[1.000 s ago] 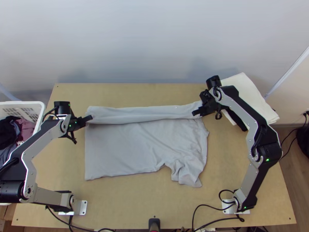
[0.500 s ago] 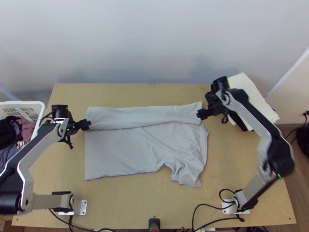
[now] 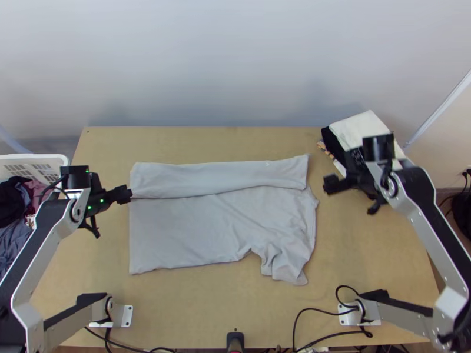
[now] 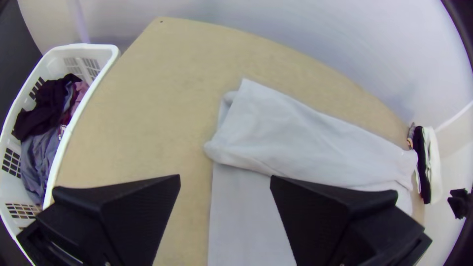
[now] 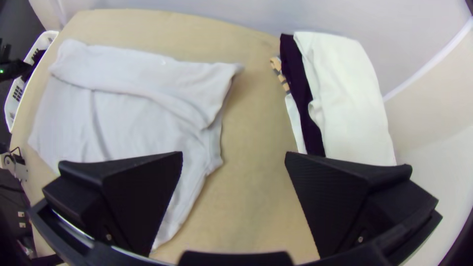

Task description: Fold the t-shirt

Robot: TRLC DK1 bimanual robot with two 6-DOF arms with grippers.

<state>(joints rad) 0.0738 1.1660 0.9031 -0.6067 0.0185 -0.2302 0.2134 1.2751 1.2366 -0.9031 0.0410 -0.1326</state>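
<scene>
My left gripper [image 3: 125, 194] is at the shirt's left end in the top view, and my right gripper [image 3: 331, 183] is off to the right of its other end. The light grey t-shirt [image 3: 194, 226] lies spread, its far side folded over in a long strip toward the near edge; a sleeve lies crumpled at the near right. In the left wrist view, the left gripper [image 4: 225, 181] stands open with the folded t-shirt [image 4: 305, 133] beyond. The right gripper [image 5: 234, 158] is also open, nothing between its fingers, with the t-shirt [image 5: 133, 113] to one side.
A stack of folded clothes [image 3: 359, 129] sits at the table's far right, close to the right arm. A white basket [image 3: 59, 160] of clothes stands off the left edge. Bare wood of the table [image 3: 194, 312] borders the shirt's near side.
Both grippers have moved away from the strip's ends, the left one outward to the left, the right one to the right and nearer. Both let go of the shirt, whose folded strip settled flatter.
</scene>
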